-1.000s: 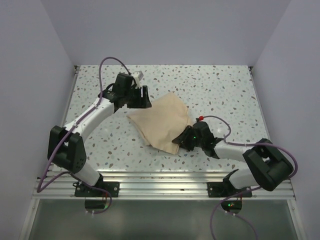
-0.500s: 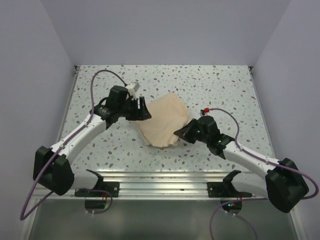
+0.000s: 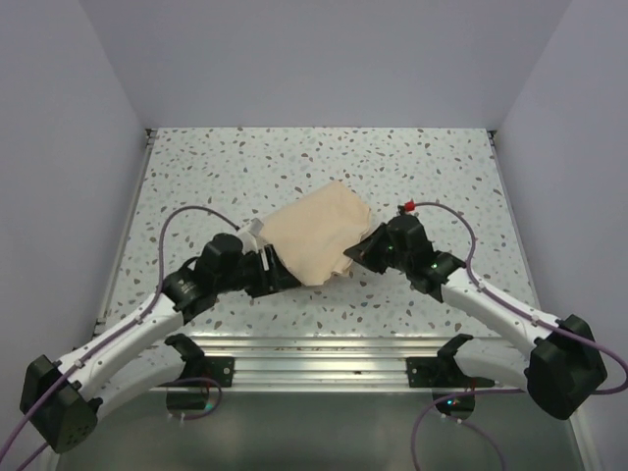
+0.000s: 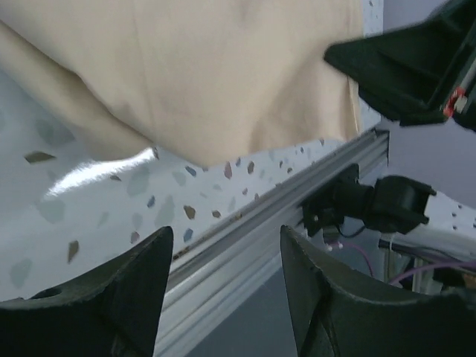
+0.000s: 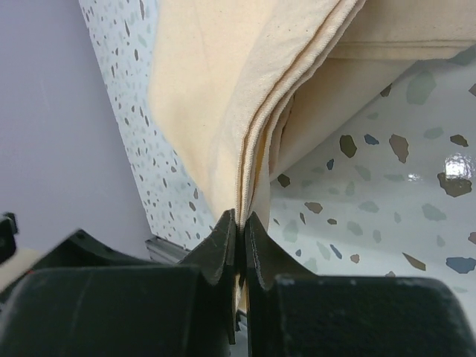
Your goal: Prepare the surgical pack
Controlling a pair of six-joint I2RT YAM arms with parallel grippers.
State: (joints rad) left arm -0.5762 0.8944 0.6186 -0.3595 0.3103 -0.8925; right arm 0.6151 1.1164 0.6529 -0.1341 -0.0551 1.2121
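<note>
Folding looks like the step in hand to me, so here are a few thoughts on doing it clean. The right fingers [image 5: 232,236] are clamped tight on the stitched edge [image 5: 251,141] of the cloth bundle [image 3: 316,234]. Several layers are pinched together between the tips, and the rest of the fabric fans up and away from them. The left fingers [image 3: 281,276] are spread apart with nothing in them. The cloth's near corner sits just ahead of them, not touching as far as the wrist view shows.

My take: the left side should slide in low along the table [image 3: 216,177] and catch every layer at that corner before anything gets lifted any higher. Otherwise one arm drags the bundle and it skews. After that, raise both corners level and carry them over together so the fold lands square. I'd also watch that the right pinch doesn't shed an inner layer, since thin edges like to slip.

The bundle itself is plain beige, soft and matte. It's a rumpled rectangle lying between the two sets of fingers, puffed up in the middle, with a tidy seam line along the pinched edge. Whatever's inside it, if anything, is hidden.
</note>
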